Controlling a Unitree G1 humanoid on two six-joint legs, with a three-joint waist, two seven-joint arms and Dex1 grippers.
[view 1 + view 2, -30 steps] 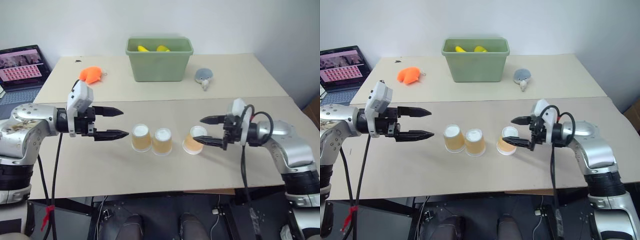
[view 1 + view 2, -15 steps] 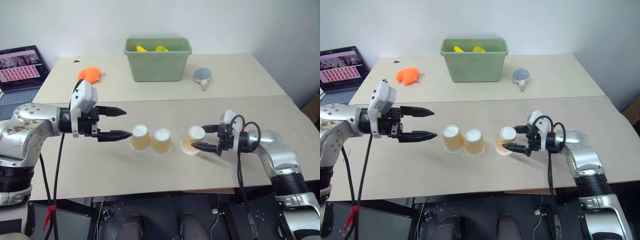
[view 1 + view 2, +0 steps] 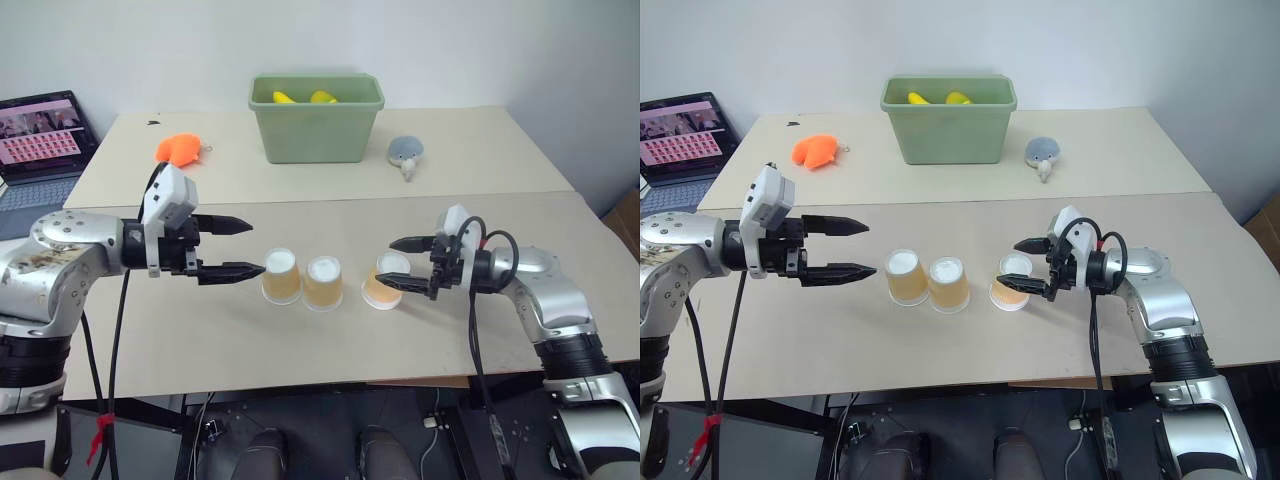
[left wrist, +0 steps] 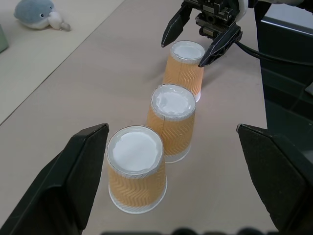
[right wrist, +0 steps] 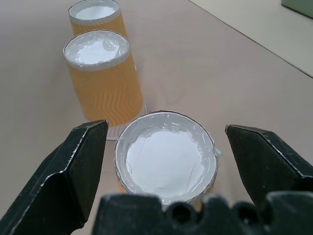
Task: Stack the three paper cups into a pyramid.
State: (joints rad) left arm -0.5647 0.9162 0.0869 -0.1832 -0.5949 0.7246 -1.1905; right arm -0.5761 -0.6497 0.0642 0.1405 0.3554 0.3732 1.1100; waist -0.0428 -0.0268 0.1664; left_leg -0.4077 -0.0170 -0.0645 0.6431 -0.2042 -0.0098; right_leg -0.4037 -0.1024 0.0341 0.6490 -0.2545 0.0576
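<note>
Three paper cups stand upside down in a row on the near table: left cup, middle cup, right cup. The left and middle cups touch; the right one stands a little apart. My right gripper is open, one finger on either side of the right cup's top, with gaps between the fingers and its sides. My left gripper is open and hovers just left of the left cup, holding nothing.
A green bin with yellow items stands at the back centre. An orange toy lies back left and a grey-blue plush back right. A laptop sits beyond the table's left edge.
My right gripper has moved in toward the right cup and now straddles it, still open. The left gripper and the cups stay where they were.
</note>
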